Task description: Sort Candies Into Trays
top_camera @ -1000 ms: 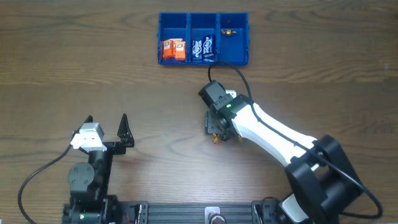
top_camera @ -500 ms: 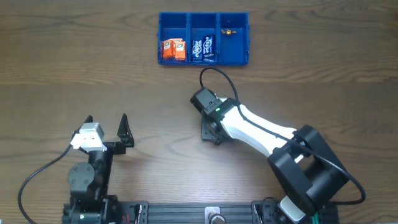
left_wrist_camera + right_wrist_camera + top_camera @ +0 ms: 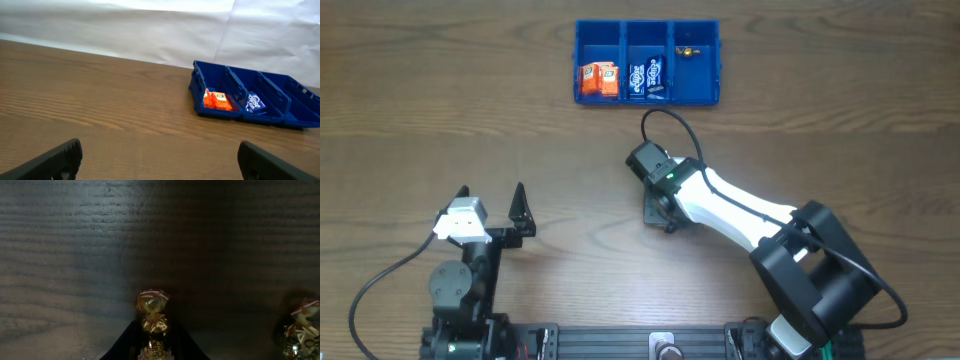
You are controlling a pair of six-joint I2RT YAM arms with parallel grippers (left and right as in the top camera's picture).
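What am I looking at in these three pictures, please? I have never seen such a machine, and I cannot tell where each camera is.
These are two robot arms at a wooden table, each ending in a two-finger gripper. One picture looks down from above; the other two come from a camera on each arm's wrist. The left gripper is open and holds nothing. The right gripper is down at the table, shut on a gold candy; a second gold candy lies beside it. The blue tray has three compartments: orange candies, blue candies, and one small gold piece.
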